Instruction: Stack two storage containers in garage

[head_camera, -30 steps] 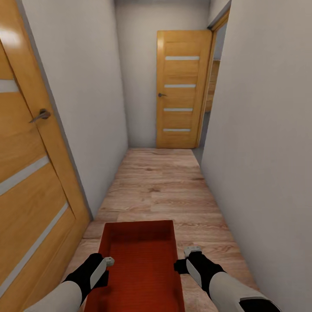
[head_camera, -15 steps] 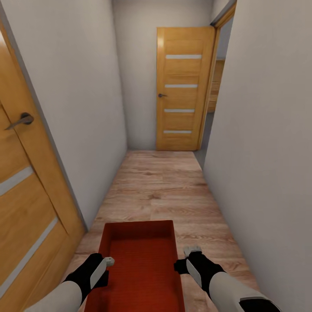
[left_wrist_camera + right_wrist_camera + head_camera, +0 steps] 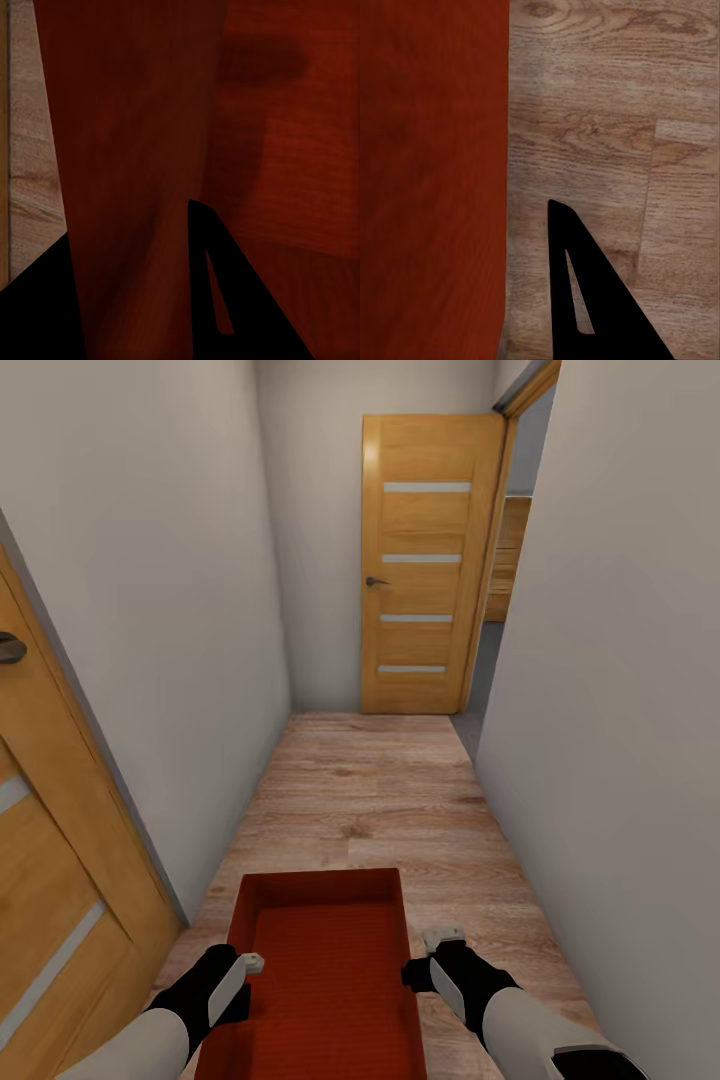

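You carry the orange-red ribbed lidless storage container (image 3: 325,970) at lower centre, pinched between left gripper (image 3: 238,972) and right gripper (image 3: 432,960); finger spread unclear. Brushing the wooden door (image 3: 45,860) at left risks slip.

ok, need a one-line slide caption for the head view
Both hands, left hand and right hand, carry a red box down a narrow wood-floored hallway toward a wooden door.

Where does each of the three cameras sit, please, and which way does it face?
Head view: looks forward and down a corridor; both arms flank the red box, door ahead.
Left wrist view: along the left fingers, at the box wall.
Right wrist view: along the right fingers, over plank floor.
All share the box.
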Motion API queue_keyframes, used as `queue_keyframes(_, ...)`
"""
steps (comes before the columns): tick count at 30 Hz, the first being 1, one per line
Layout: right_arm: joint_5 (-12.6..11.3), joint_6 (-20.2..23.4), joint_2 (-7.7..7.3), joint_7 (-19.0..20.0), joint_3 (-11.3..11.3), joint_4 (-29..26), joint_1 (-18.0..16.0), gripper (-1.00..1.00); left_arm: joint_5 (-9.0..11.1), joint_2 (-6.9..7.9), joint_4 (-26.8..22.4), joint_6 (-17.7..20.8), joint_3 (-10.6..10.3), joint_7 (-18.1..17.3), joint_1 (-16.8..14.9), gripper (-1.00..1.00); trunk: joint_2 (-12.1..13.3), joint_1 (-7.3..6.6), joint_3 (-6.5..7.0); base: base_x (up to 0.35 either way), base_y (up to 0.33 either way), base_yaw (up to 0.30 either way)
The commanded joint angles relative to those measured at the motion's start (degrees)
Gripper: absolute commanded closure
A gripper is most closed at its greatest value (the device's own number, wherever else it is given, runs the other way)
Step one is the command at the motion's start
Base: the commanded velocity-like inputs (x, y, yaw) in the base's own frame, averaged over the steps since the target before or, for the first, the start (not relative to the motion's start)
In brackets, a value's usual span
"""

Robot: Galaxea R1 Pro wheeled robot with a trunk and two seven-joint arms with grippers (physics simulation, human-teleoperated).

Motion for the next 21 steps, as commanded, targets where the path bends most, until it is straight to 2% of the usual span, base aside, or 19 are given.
queue_keyframes(1, 1.76, 0.49, -2.25, -0.37, 0.57, -0.06, 0.04, 1.00, 3.25, 0.05, -0.16, -0.54, 0.40, -0.32, -0.07, 1.00, -0.02, 0.03, -0.06, 0.342, 0.000, 0.000)
queue_keyframes(21, 1.77, 0.51, -2.25, -0.37, 0.56, -0.06, 0.04, 1.00, 3.25, 0.01, -0.16, -0.54, 0.40, -0.32, -0.07, 1.00, -0.02, 0.03, -0.06, 0.342, 0.000, 0.000)
